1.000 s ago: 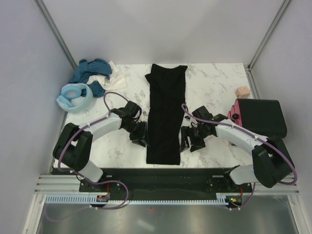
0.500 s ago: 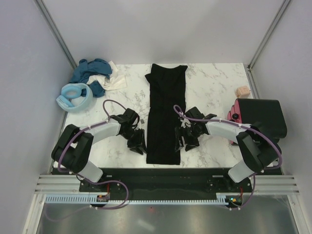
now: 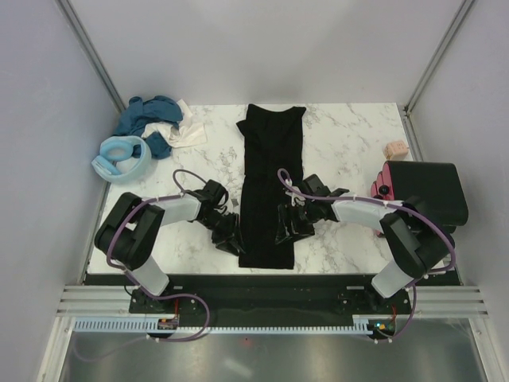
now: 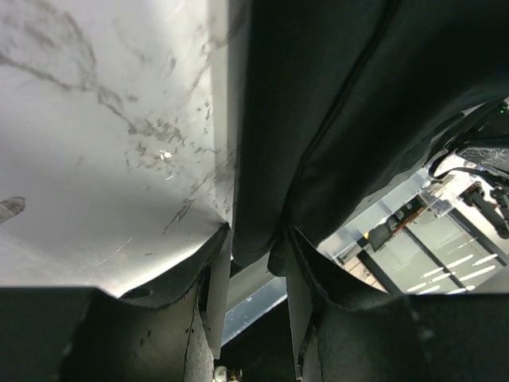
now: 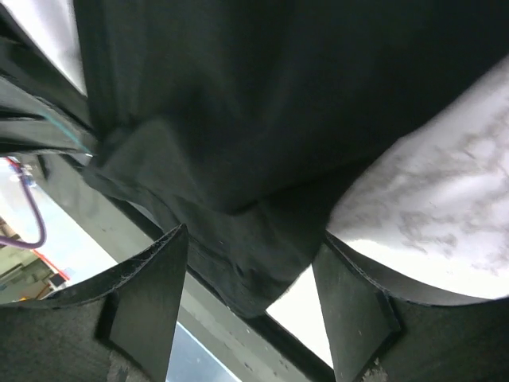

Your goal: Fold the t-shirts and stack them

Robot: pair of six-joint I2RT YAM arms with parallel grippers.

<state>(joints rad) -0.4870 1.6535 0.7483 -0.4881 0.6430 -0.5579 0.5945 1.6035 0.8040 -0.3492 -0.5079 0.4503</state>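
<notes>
A black t-shirt (image 3: pixel 269 187), folded into a long narrow strip, lies down the middle of the marble table (image 3: pixel 350 139). My left gripper (image 3: pixel 232 241) is low at the strip's near left corner. In the left wrist view it (image 4: pixel 256 239) is open part-way, with the shirt's hem (image 4: pixel 262 215) hanging between the fingertips. My right gripper (image 3: pixel 284 231) is at the strip's near right edge. It (image 5: pixel 250 235) is partly open, and the shirt's bunched corner (image 5: pixel 246 270) sits between its fingers. More t-shirts lie crumpled at the back left: teal-blue (image 3: pixel 147 114) and white, with a light blue (image 3: pixel 121 157) ring-shaped object beside them.
A black stack (image 3: pixel 421 189) with something pink-red (image 3: pixel 382 185) at its side sits at the table's right edge. A small pinkish-beige block (image 3: pixel 395 149) lies behind it. The table's front edge and the black rail (image 3: pixel 262 282) run just below both grippers.
Both grippers have come down at the near end of the black shirt, and the right one has moved inward. The shirt has stayed in place.
</notes>
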